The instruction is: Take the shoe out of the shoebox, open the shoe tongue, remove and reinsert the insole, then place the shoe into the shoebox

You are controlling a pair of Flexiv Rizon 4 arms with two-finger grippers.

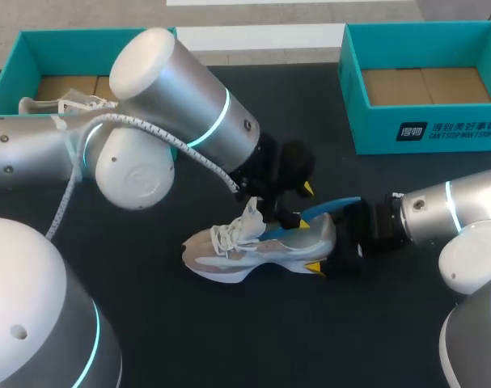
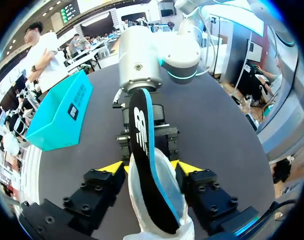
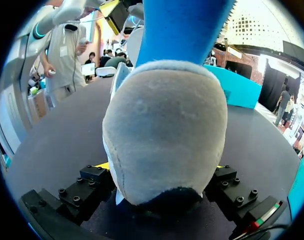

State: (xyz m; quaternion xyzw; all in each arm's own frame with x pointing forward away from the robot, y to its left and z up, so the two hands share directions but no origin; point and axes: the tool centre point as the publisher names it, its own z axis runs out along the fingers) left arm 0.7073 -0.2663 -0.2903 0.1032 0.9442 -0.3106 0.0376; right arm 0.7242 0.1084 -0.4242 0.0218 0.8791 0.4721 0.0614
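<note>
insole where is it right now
Head view: the insole sticks out at the heel end of the shoe, mid-table, slanting toward the right end effector that grips the heel.

The dark matte counter before me carries an open teal cardboard shoebox at its far left, a second teal shoebox at its far right, and a grey-white laced sneaker at its middle.

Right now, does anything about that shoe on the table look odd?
Yes: the blue insole sticks half out of the shoe, slanting up past the heel instead of lying flat inside.
</note>
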